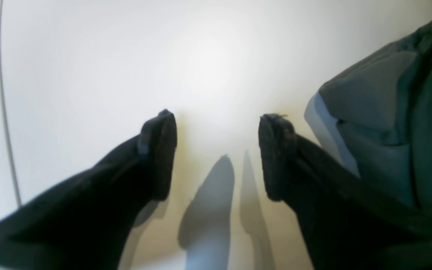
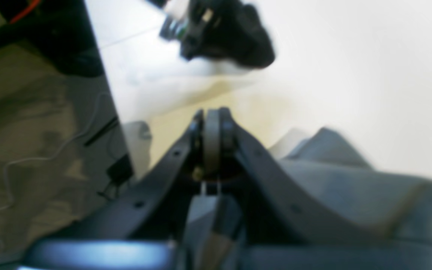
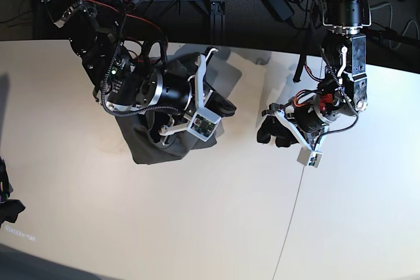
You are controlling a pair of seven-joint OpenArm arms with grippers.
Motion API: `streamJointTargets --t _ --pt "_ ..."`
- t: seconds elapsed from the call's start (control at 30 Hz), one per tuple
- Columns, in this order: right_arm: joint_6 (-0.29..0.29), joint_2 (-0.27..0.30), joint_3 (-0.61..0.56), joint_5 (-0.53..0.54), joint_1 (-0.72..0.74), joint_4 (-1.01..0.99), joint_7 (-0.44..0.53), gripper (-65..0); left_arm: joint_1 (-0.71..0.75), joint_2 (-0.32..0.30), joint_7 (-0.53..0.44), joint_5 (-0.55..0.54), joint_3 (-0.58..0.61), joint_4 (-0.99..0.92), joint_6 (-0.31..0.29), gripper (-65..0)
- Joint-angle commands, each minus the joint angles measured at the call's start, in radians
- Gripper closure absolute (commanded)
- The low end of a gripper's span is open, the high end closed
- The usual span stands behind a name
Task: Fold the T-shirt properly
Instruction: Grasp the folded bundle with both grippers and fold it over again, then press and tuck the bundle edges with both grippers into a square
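The dark olive-grey T-shirt point(image 3: 147, 145) lies bunched in a heap on the white table, under the arm on the left of the base view. My right gripper point(image 2: 212, 120) is shut, with nothing between its fingertips. In the base view that gripper point(image 3: 222, 107) sticks out past the heap's right edge. My left gripper point(image 1: 218, 150) hangs open over bare table, nothing between its dark pads point(image 1: 161, 150). The T-shirt point(image 1: 388, 112) is off to its right and apart from it. In the base view the left gripper point(image 3: 270, 132) is right of the heap.
A thin seam point(image 3: 289, 227) runs across the white table point(image 3: 210, 227) towards the front; it also shows as a thin line point(image 1: 8, 131) at the left of the left wrist view. The table edge point(image 2: 107, 93), with floor and wires beyond, is at the left of the right wrist view. Dark gear and cables line the far edge.
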Motion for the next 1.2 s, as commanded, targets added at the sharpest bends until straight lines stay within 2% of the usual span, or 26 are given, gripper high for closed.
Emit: streamJointTargets --t 0.0,0.03,0.17,0.4,0.53,0.6,0.73,0.83,0.9,1.1,1.17 --pt "0.072 0.003 0.011 -0.006 0.023 0.018 0.012 0.0 -0.010 -0.006 0.018 -0.006 -0.002 0.011 -0.015 -37.7" --pt "0.072 0.003 0.019 -0.020 0.029 0.018 0.000 0.0 -0.010 -0.006 0.028 -0.006 -0.002 0.011 -0.016 -36.9" --pt "0.071 0.013 0.086 -0.017 0.038 0.023 -0.064 0.0 -0.010 -0.016 0.042 -0.013 -0.002 0.011 -0.034 -26.6" --pt "0.072 0.171 0.226 0.180 0.035 0.065 -0.116 0.0 -0.010 -0.019 0.032 -0.013 -0.002 0.011 -0.035 -26.0" --pt "0.072 0.238 0.281 0.196 0.025 0.058 -0.119 0.0 -0.011 -0.020 0.027 -0.013 -0.002 0.011 -0.041 -26.0" --pt "0.072 0.255 0.281 0.200 0.008 0.035 -0.118 0.0 -0.011 -0.028 0.024 -0.013 -0.002 0.011 -0.041 -26.0" --pt "0.072 0.248 0.253 0.202 -0.026 -0.021 -0.082 0.0 -0.011 -0.038 0.016 -0.013 -0.002 0.011 -0.041 -26.0" --pt "0.072 0.218 0.220 0.152 -0.022 -0.058 -0.024 0.0 -0.011 -0.039 0.016 -0.013 -0.002 0.011 -0.041 -26.0" --pt "0.072 0.185 0.198 0.118 -0.014 -0.068 0.014 0.0 -0.011 -0.039 0.016 -0.013 -0.002 0.011 -0.041 -26.0" --pt "0.072 0.063 0.131 0.092 0.066 -0.124 0.021 0.0 -0.010 -0.039 0.024 -0.013 -0.002 0.011 -0.041 -26.0" --pt "0.072 0.018 0.111 0.050 0.097 -0.165 0.041 0.0 -0.010 -0.039 0.027 -0.013 -0.002 0.011 -0.041 -26.0"
